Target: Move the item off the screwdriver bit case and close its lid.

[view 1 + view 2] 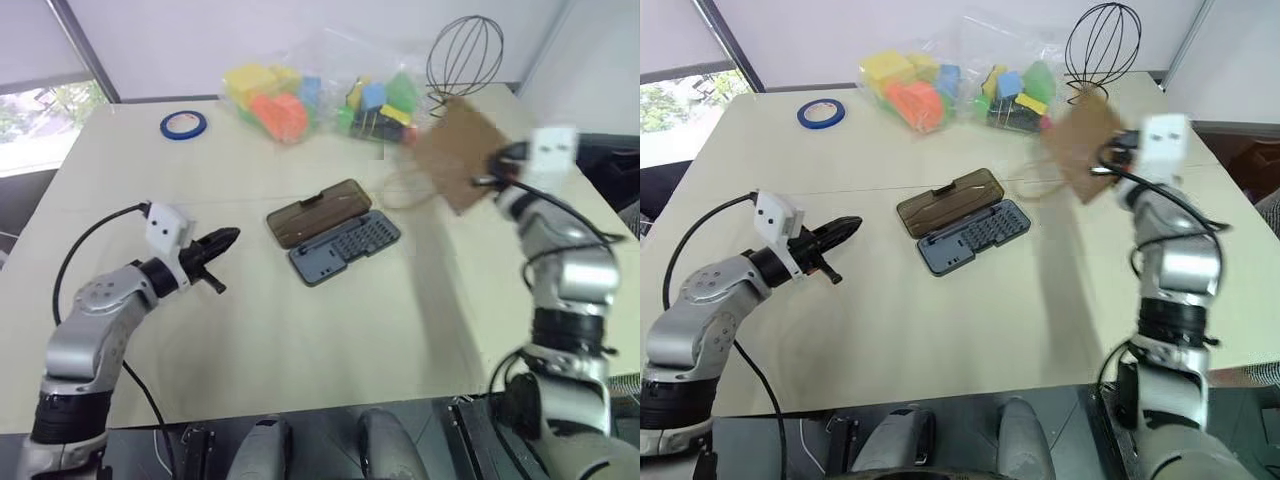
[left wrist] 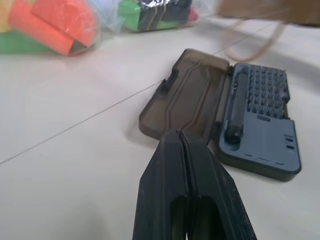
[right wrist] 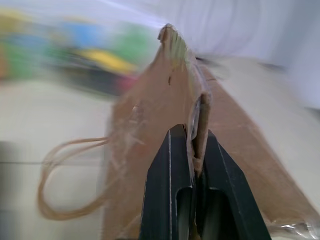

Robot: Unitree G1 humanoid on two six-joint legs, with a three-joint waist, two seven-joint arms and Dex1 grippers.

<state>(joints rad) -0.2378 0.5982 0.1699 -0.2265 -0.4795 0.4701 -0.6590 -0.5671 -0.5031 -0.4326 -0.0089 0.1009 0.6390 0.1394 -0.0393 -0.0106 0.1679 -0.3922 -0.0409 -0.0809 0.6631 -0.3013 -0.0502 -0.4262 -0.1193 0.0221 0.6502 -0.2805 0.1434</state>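
Your right gripper (image 3: 192, 145) is clamped on the edge of the paper bag (image 1: 462, 152) and holds it in the air to the right of the case, its cord handles (image 3: 65, 185) hanging toward the table (image 1: 330, 330); the bag is off the case and well apart from it, so the first part of the job reads as done apart from setting the bag down.

The bit case (image 1: 345, 247) lies open in the middle of the table; its lid (image 1: 318, 213) is folded flat on the far-left side of the tray, hinge line between them, latch tab on the lid's outer edge; the long axis of both runs from near-left to far-right.

Your left gripper (image 1: 215, 250) is pinched shut and empty, pointing level toward the case from its left; the lid is the part nearest to it, and nothing stands between.

Judgement: the left arm is the nearer one for the closing move; you need to get under the lid's outer, latch-side edge and swing it over the hinge toward the right and near side onto the tray; a push along the table risks sliding the whole case instead.
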